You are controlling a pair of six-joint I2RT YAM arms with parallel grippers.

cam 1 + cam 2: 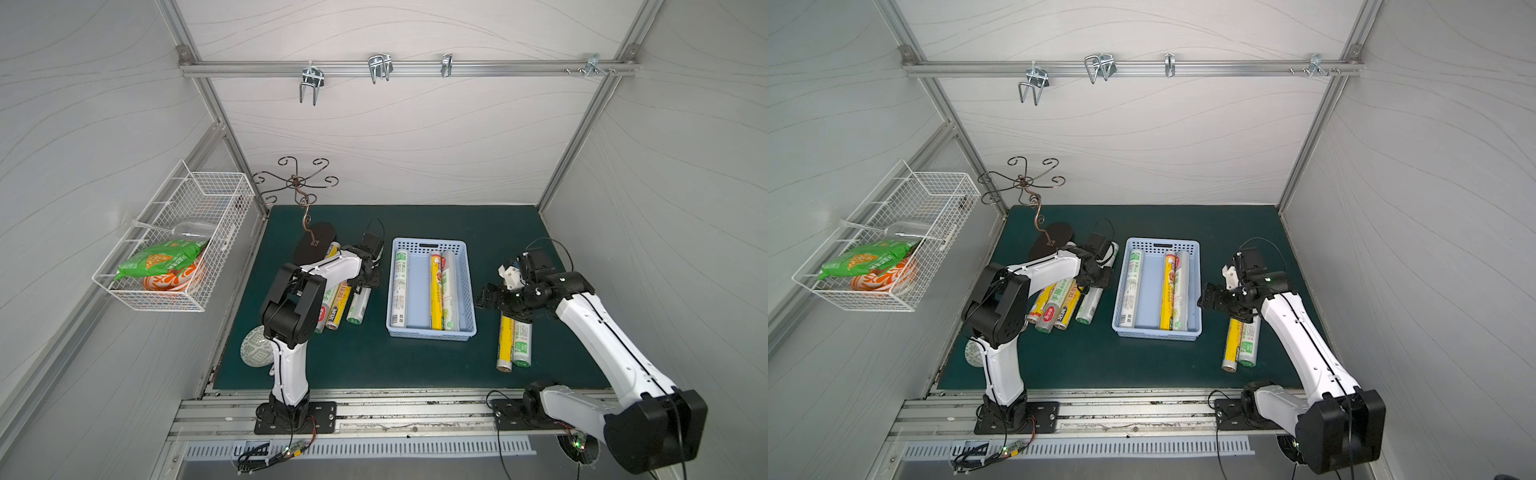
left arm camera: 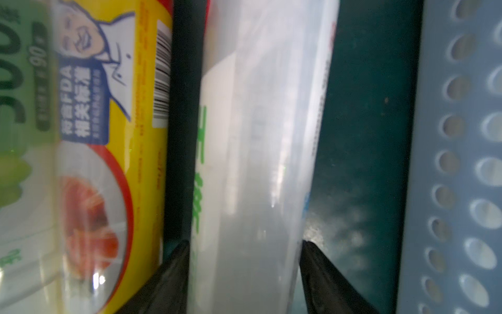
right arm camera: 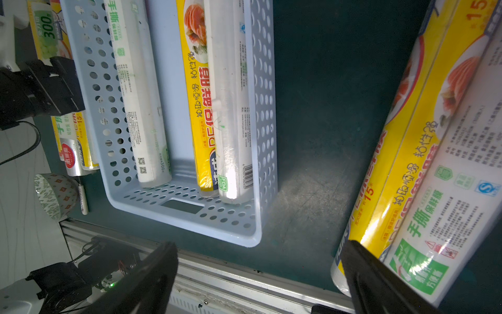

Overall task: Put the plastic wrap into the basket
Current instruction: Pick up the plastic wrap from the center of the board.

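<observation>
Eyes on the white roll with green print. It lies just beside the left wall of the basket, innermost of the cluster toward the counter's left edge. The left tool is closing on it: a dark fingertip beside each flank, not yet clamped across the tube.

The basket sits mid-counter, its long side running front to back, with three rolls inside. A white-and-green roll lies along its left wall, and a yellow roll and a clear-wrapped roll lie against its right wall. There's a wide free lane between them, and that, I'd say, is the target.

Toward the counter's right edge a yellow-and-white pair waits, touching side by side. The right tool hangs near their far ends, jaws spread wide, nothing in them.

To do this well:
- Lift straight up so the neighbouring yellow-label roll, just across a dark gap, isn't dragged.
- Keep the tube level; the film looks slick and a tilt could let it slide.
- Clear the perforated wall and line the roll up with the basket's length.
- Set it low in the lane before letting go.

Hard to read: the left arm and a black oval stand base cover the cluster's far ends, so I count perhaps four rolls there. The left wrist view is blurred along one side, but the roll is still on the counter.
</observation>
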